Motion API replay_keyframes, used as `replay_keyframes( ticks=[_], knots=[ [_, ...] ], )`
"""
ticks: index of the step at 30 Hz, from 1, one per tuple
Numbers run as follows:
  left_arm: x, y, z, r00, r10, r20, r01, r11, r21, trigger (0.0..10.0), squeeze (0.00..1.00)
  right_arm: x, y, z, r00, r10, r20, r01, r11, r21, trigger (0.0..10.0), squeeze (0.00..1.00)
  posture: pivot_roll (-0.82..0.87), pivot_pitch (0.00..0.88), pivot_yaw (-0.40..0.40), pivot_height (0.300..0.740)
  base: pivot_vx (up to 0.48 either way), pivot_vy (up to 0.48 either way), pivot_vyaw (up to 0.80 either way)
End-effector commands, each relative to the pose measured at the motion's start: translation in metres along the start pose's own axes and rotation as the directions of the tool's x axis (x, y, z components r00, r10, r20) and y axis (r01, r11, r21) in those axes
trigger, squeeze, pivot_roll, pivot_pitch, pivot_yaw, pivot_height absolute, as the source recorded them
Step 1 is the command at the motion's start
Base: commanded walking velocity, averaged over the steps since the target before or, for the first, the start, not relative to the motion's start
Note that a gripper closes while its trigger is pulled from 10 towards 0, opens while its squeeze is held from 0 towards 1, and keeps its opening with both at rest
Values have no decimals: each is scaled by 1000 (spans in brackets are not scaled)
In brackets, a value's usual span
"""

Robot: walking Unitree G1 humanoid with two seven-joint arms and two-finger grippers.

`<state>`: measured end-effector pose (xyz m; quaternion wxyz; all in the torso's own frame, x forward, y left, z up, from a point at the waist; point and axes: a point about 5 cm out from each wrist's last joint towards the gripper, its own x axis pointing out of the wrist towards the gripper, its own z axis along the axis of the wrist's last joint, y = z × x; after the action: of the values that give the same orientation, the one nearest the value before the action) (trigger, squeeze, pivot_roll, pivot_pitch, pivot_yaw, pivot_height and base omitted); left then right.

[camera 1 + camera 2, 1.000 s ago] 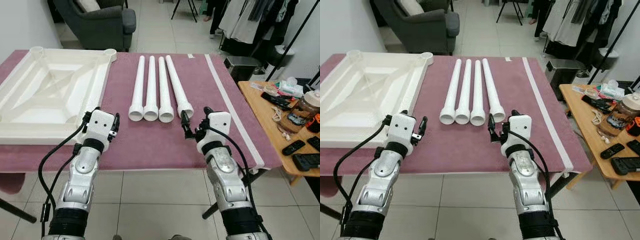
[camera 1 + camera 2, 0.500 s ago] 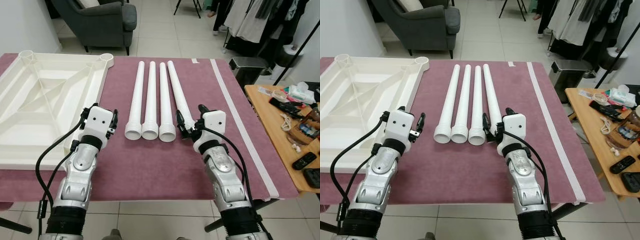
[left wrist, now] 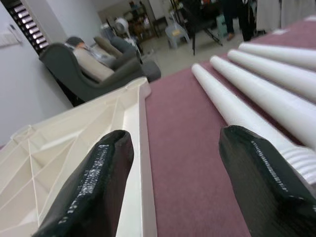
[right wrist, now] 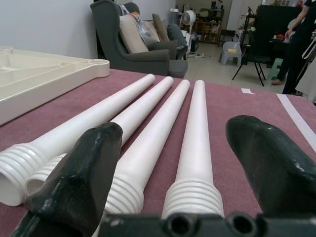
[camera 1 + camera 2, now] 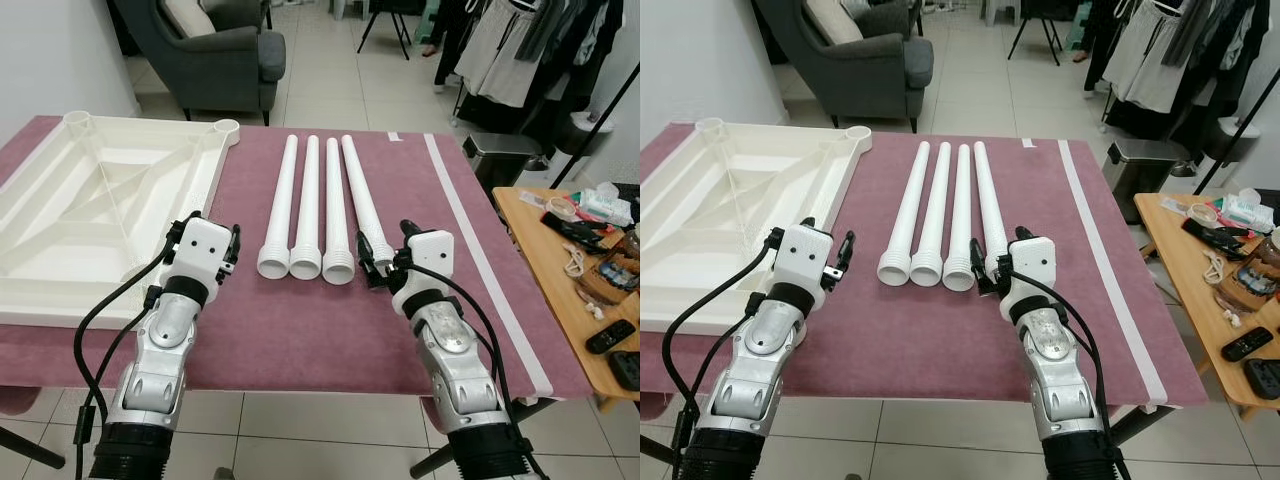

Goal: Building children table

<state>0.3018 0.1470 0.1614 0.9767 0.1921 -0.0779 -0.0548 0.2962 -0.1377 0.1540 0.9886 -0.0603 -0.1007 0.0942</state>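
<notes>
An upside-down white tabletop [image 5: 100,200] lies at the left of the purple-covered table [image 5: 300,330]. Beside it, several white legs [image 5: 307,205] lie side by side, threaded ends towards me. My right gripper [image 5: 385,255] is open at the near end of the rightmost leg [image 5: 358,195]. In the right wrist view its threaded end [image 4: 193,197] sits between the two fingers [image 4: 79,177]. My left gripper [image 5: 205,240] is open and holds nothing; it hovers over the cloth between the tabletop's edge [image 3: 133,148] and the leftmost leg [image 3: 237,108].
A grey armchair [image 5: 215,50] stands behind the table. To the right are a dark bin [image 5: 500,160] and a low wooden table [image 5: 590,260] cluttered with remotes and small items. Clothes hang at the back right [image 5: 560,50]. A white stripe [image 5: 480,240] runs down the cloth.
The view has shifted as I moved closer. My right gripper has advanced so its fingers now straddle the rightmost leg's threaded end. The left gripper has moved too.
</notes>
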Motion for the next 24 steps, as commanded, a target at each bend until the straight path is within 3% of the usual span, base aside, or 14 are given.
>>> replay_keyframes(
  ticks=[1, 12, 14, 18, 19, 20, 23, 24],
  knots=[
    [5, 10, 2, 999, 18, -37, -17, 1000, 19, 10000, 0, 2, 2, 5, 1000, 14, 10, -14, 1000, -4, 10000, 0, 51, 9, 12, 740, 0, 0, 0],
    [15, 19, 5, 995, 1, -101, 1, 1000, 16, 10000, 0, 5, 4, 10, 999, 25, 23, -25, 999, -25, 10000, 0, 50, 11, 15, 740, 0, 0, 0],
    [20, 25, -3, 980, -88, -176, 89, 996, 1, 10000, 0, 17, 9, 16, 999, 34, -3, -34, 998, -49, 10000, 0, 46, 27, 25, 740, 0, 0, 0],
    [20, 24, -11, 958, -174, -228, 179, 984, 4, 10000, 0, 35, 20, 26, 998, 61, -25, -62, 997, -53, 10000, 0, 45, 32, 28, 740, 0, 0, 0],
    [20, 24, -11, 958, -174, -228, 179, 984, 4, 10000, 0, 35, 20, 26, 998, 61, -25, -62, 997, -53, 10000, 0, 45, 32, 28, 740, 0, 0, 0],
    [18, 22, -14, 953, -187, -240, 196, 981, 14, 10000, 0, 45, 27, 31, 995, 84, -63, -85, 996, -22, 10000, 0, 43, 38, 30, 740, 0, 0, 0],
    [18, 22, -14, 953, -187, -240, 196, 981, 14, 10000, 0, 45, 27, 31, 995, 84, -63, -85, 996, -22, 10000, 0, 43, 38, 30, 740, 0, 0, 0],
    [15, 21, -18, 949, -172, -263, 191, 980, 48, 10000, 0, 56, 37, 38, 989, 120, -86, -118, 993, 22, 10000, 0, 48, 43, 27, 740, 0, 0, 0]
  ],
)
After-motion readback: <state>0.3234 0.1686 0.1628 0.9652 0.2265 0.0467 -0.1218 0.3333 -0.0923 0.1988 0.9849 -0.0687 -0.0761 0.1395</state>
